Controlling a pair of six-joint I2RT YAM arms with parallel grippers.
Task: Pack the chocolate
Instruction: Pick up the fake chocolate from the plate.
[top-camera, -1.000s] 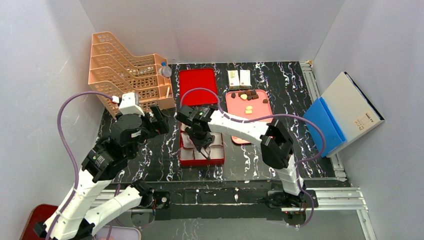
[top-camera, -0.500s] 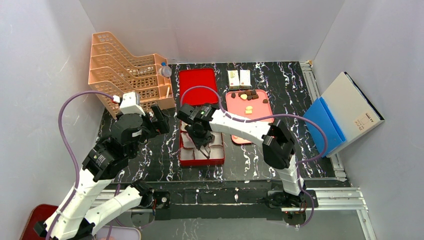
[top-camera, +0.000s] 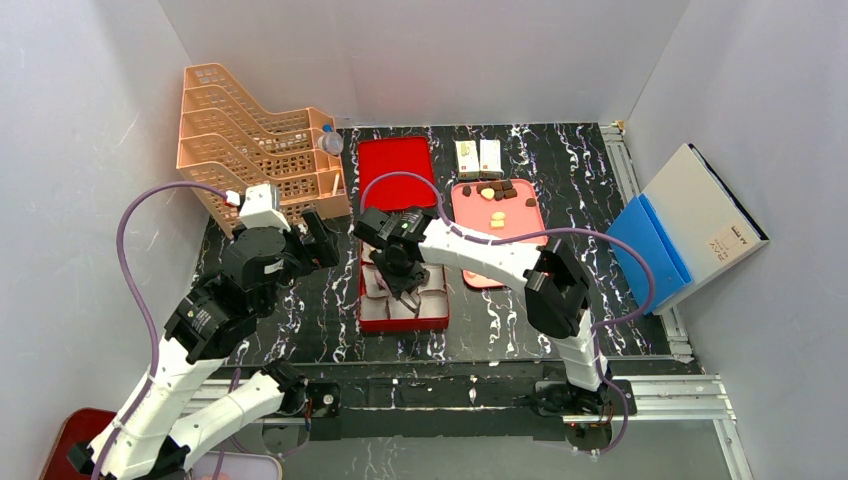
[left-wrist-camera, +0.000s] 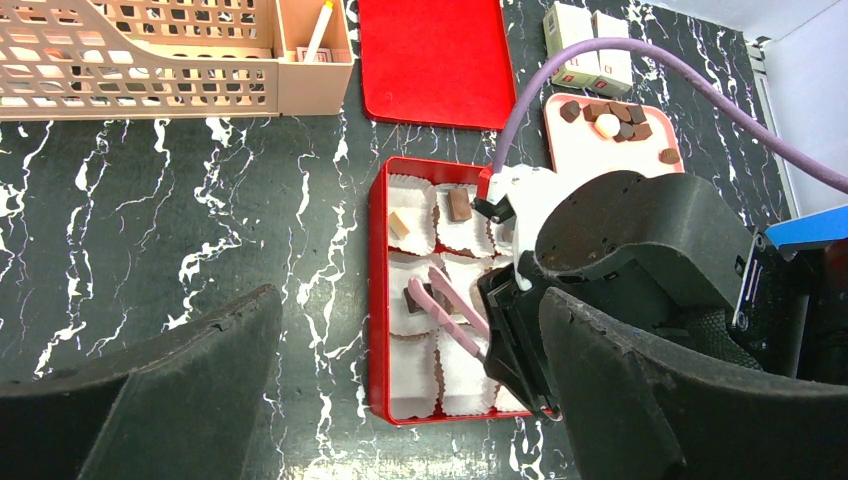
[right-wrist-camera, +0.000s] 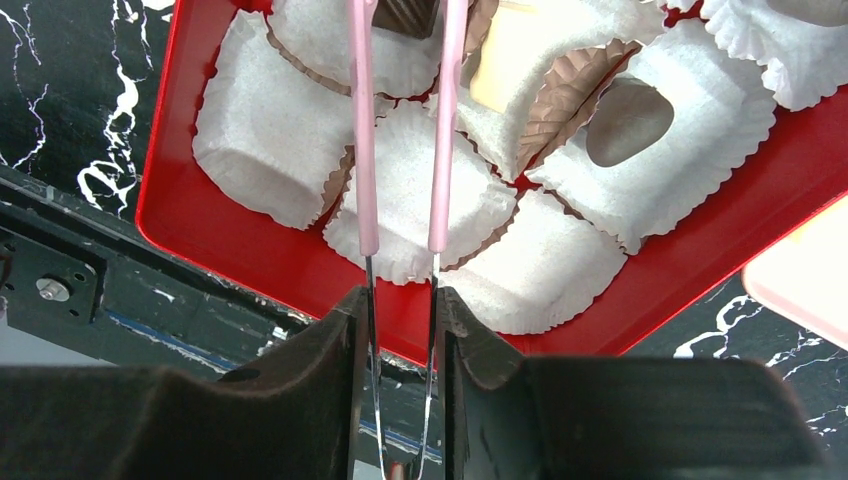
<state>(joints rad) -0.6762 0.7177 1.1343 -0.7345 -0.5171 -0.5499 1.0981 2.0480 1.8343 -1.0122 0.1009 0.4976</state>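
My right gripper (top-camera: 404, 282) is shut on pink-tipped tongs (right-wrist-camera: 440, 150) and holds them over a red box (top-camera: 362, 300) lined with white paper cups. In the right wrist view (right-wrist-camera: 400, 300) the tong tips flank a dark brown chocolate (right-wrist-camera: 405, 12) in a cup; I cannot tell whether they grip it. Other cups hold a tan piece (right-wrist-camera: 515, 50) and a brown piece (right-wrist-camera: 625, 107). More chocolates (top-camera: 492, 189) lie on a pink tray (top-camera: 510, 235). My left gripper (left-wrist-camera: 412, 310) is open and empty, above the table left of the box.
A red lid (top-camera: 397, 170) lies behind the box. Two small white cartons (top-camera: 478, 157) stand behind the pink tray. An orange file rack (top-camera: 255, 140) stands at the back left. A blue and white box (top-camera: 690, 225) leans at the right wall.
My right gripper has shifted the tongs slightly toward the far side of the box. The left arm has not moved.
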